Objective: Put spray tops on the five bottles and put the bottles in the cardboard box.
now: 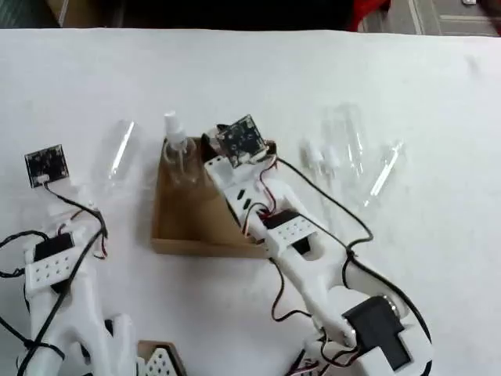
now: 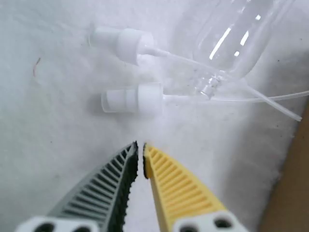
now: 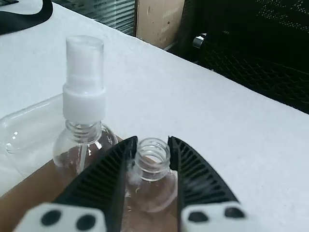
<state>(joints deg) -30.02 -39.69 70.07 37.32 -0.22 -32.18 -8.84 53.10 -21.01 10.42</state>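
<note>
plastic, cardboard and cloth
the bottle (image 2: 231, 38) is clear, smooth, shiny plastic; spray tops (image 2: 133, 99) are matt white plastic; the box (image 1: 196, 219) is dull brown cardboard; the surface (image 2: 48, 145) wears fuzzy white cloth.

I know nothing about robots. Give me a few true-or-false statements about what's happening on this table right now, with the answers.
1. The right gripper is closed on an uncapped bottle. True.
2. The left gripper is wide open around a spray top. False: it is shut and empty, and two spray tops lie loose on the table just ahead of it.
3. A capped bottle stands upright in the cardboard box. True.
4. All five bottles are already in the box. False: clear bottles lie on the table outside it.
</note>
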